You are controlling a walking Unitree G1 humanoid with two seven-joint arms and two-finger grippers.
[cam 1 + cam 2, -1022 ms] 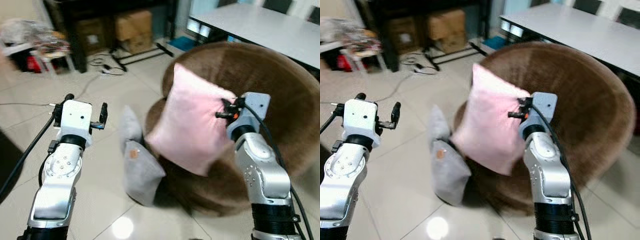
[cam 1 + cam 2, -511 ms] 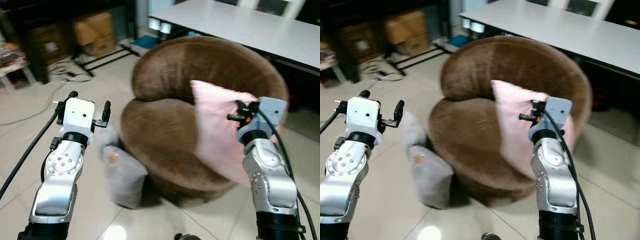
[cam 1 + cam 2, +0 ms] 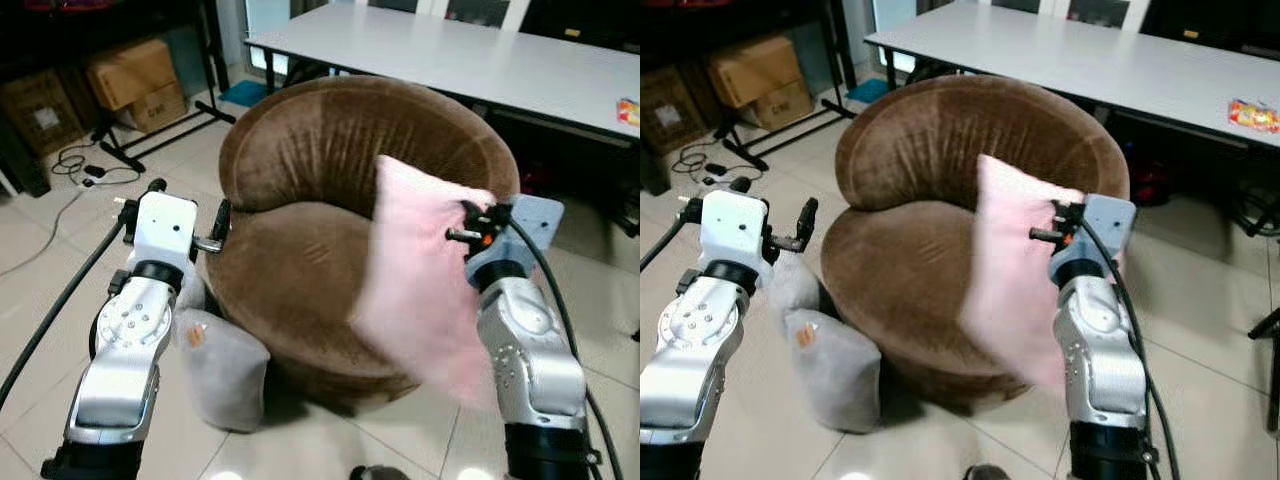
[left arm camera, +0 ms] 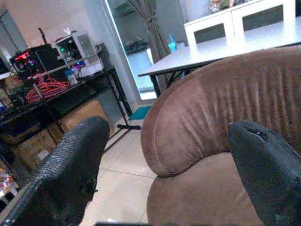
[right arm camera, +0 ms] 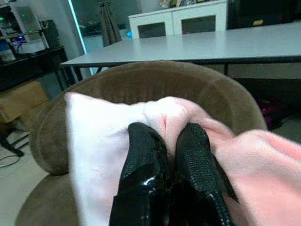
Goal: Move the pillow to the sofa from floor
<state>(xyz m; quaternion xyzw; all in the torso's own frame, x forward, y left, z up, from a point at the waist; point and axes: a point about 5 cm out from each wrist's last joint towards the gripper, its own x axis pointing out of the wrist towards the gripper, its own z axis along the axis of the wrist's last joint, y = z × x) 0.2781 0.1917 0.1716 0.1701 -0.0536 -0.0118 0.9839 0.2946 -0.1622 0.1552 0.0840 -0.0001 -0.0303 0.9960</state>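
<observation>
A pink pillow point(image 3: 420, 280) hangs in the air over the right front of the round brown sofa point(image 3: 330, 180). My right gripper point(image 3: 462, 222) is shut on its upper right corner; in the right wrist view the fingers point(image 5: 188, 155) pinch a fold of the pink pillow point(image 5: 94, 155). My left gripper point(image 3: 180, 195) is raised at the sofa's left side, open and holding nothing, and in the left wrist view its fingers point(image 4: 70, 165) frame the sofa's point(image 4: 225, 113) backrest. A grey pillow point(image 3: 220, 365) lies on the floor against the sofa's left front.
A long white table point(image 3: 450, 60) stands behind the sofa. Cardboard boxes point(image 3: 135, 80) and cables point(image 3: 80, 165) sit under a dark rack at the back left. Tiled floor point(image 3: 40, 280) spreads to the left and front.
The camera has swung so the sofa now sits centred. The pink pillow stays gripped by my right gripper and hangs by the sofa's right front. My left gripper is still open.
</observation>
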